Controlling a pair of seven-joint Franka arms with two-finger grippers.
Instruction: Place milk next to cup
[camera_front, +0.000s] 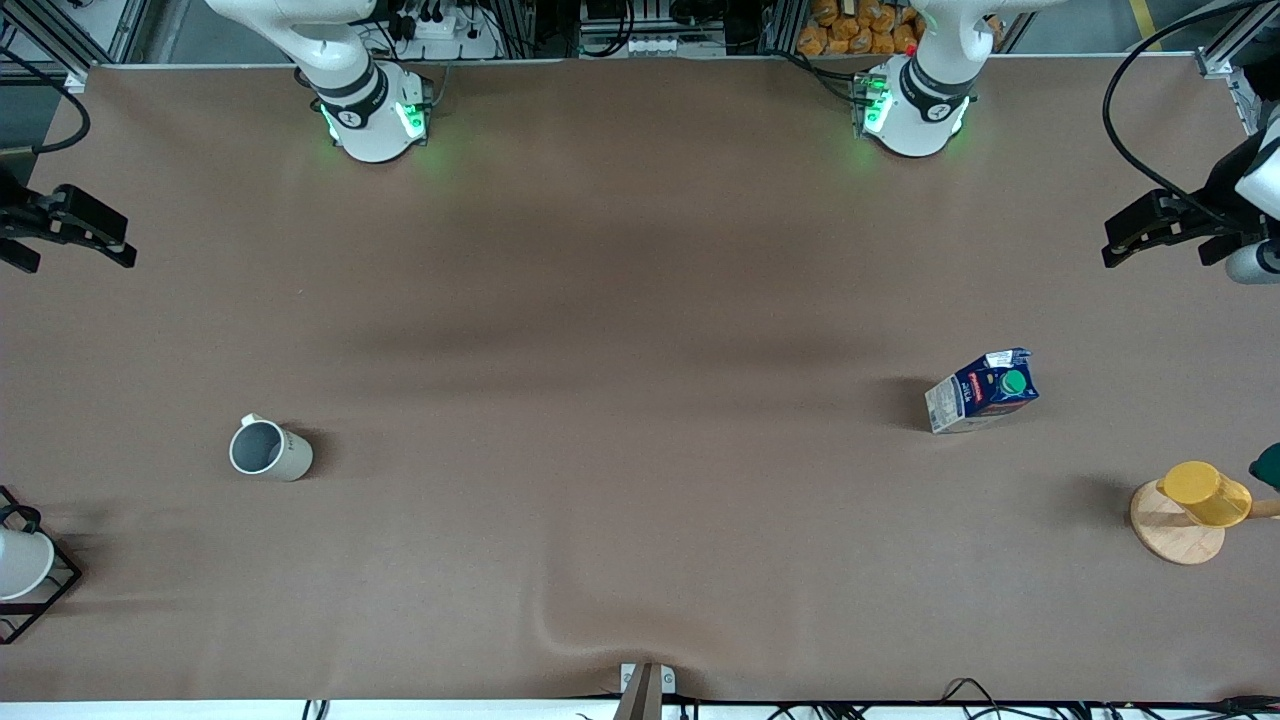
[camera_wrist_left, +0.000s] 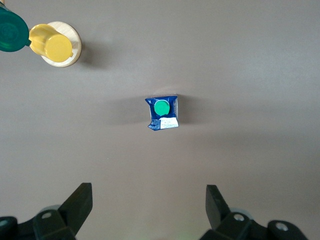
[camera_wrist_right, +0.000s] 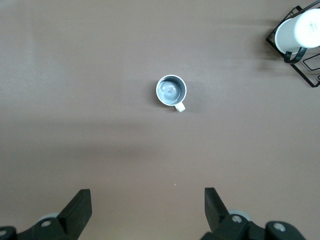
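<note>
A wide brown table (camera_front: 640, 300) is filling almost the whole front view, with the two white arm bases sitting along its top edge and cables and shelving showing above them. Nothing of the task is looking done yet: the milk and the cup are sitting well apart, at the two ends of the table, and neither is being touched.

The left gripper (camera_front: 1165, 232) is hanging high at the right edge of the front view, over the table's margin, with its dark fingers spread apart and holding nothing; its wrist view is looking straight down on the carton. The right gripper (camera_front: 65, 228) is waiting at the left edge of the frame, fingers likewise spread and empty, looking down on the mug.

A mug stand with a round wooden base (camera_front: 1175, 530) is standing at the lower right, with a yellow cup (camera_front: 1205, 493) hanging on it. A white cup in a black wire frame (camera_front: 22, 565) is peeking in at the lower left edge.

The cup (camera_front: 268, 450), off-white with a grey inside, is standing in the lower left of the frame. The milk (camera_front: 982, 390), dark blue with a green cap, is standing right of centre.

Everything is remaining: grasping the carton, carrying it the length of the table, and setting it down beside the mug.
</note>
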